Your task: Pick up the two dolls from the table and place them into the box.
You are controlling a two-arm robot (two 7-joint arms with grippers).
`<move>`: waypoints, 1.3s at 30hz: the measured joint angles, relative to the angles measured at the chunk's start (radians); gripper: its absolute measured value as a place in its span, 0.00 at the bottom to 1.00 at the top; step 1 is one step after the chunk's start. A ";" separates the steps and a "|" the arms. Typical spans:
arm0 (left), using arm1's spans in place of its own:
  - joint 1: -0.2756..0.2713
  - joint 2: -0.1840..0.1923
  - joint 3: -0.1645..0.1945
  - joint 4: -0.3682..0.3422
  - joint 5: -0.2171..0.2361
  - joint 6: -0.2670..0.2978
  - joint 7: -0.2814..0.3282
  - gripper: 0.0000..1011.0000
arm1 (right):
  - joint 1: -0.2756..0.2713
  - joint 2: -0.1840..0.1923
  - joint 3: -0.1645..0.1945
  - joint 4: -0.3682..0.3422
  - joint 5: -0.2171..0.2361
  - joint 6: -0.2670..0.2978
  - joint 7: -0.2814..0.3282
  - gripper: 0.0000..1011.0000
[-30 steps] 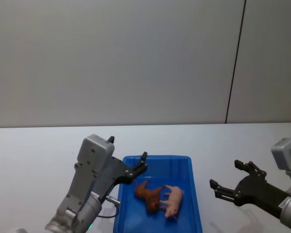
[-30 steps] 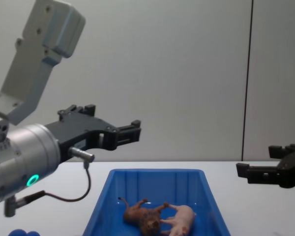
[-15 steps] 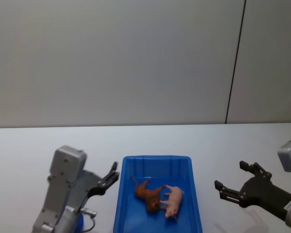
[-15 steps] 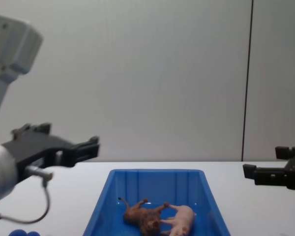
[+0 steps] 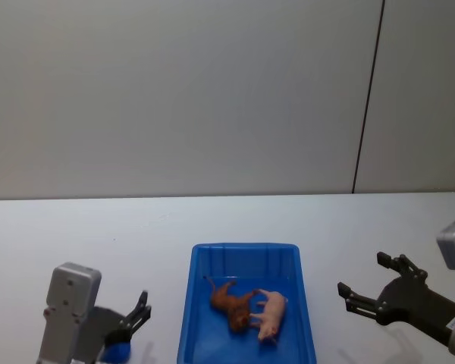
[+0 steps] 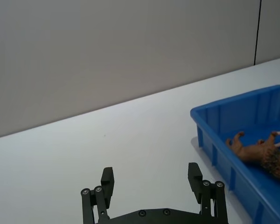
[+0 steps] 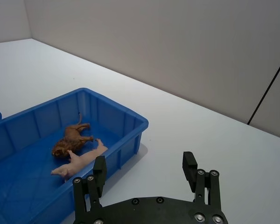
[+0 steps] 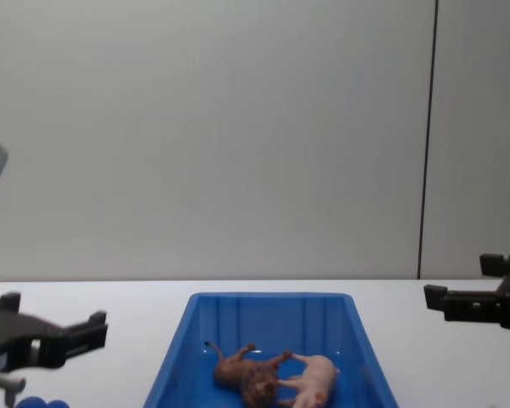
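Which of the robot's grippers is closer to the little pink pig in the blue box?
The right gripper. It hangs open beside the box, on the side of the pig. The left gripper, also open, is beyond the box's far side.

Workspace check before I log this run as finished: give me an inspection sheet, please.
Surface: white table, bare around the bin.
Job's things: brown lion doll and pink pig doll lie touching inside the blue box.
Clutter: small blue rounded object by the left gripper.
Grippers: left gripper open, left of the box; right gripper open, right of it; both hold nothing.
Cables: nothing seen.
Surroundings: plain grey wall with one dark vertical seam.
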State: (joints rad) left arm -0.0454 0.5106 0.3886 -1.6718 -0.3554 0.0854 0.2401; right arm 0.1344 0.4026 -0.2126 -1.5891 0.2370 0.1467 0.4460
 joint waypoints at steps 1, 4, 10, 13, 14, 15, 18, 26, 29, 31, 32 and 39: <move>0.002 0.001 -0.001 0.003 -0.003 0.001 0.000 0.99 | 0.000 0.000 0.000 0.000 0.000 0.000 0.000 0.99; 0.009 0.003 -0.003 0.016 -0.016 0.008 -0.005 0.99 | 0.000 0.000 0.000 0.000 0.000 0.000 0.000 0.99; 0.021 0.004 -0.006 0.039 -0.039 0.022 -0.024 0.99 | -0.001 0.001 0.001 -0.001 0.001 -0.001 -0.001 0.99; 0.027 0.003 -0.007 0.055 -0.051 0.030 -0.035 0.99 | -0.001 0.001 0.001 -0.001 0.001 -0.001 -0.001 0.99; 0.028 0.003 -0.007 0.058 -0.053 0.032 -0.037 0.99 | -0.001 0.001 0.001 -0.001 0.001 -0.001 -0.001 0.99; 0.028 0.003 -0.007 0.062 -0.055 0.033 -0.040 0.99 | -0.002 0.001 0.001 -0.001 0.001 -0.001 -0.001 0.99; 0.031 0.001 -0.008 0.075 -0.061 0.037 -0.049 0.99 | -0.002 0.002 0.001 -0.001 0.001 -0.002 -0.001 0.99; 0.033 -0.004 -0.010 0.102 -0.069 0.040 -0.075 0.97 | -0.002 0.002 0.001 -0.001 0.001 -0.002 0.000 0.99; 0.034 -0.006 -0.011 0.112 -0.069 0.037 -0.086 0.90 | -0.002 0.002 0.001 -0.001 0.001 -0.002 0.000 0.99; 0.034 -0.007 -0.012 0.118 -0.069 0.034 -0.094 0.85 | -0.002 0.002 0.001 -0.001 0.001 -0.002 0.000 0.99; 0.034 -0.007 -0.012 0.120 -0.069 0.033 -0.096 0.83 | -0.002 0.002 0.001 -0.001 0.001 -0.002 0.000 0.99; 0.034 -0.009 -0.016 0.127 -0.061 0.027 -0.115 0.62 | -0.002 0.002 0.001 -0.001 0.001 -0.002 0.000 0.99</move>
State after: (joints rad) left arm -0.0111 0.5018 0.3727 -1.5444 -0.4163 0.1124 0.1247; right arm 0.1324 0.4045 -0.2116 -1.5899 0.2380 0.1451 0.4456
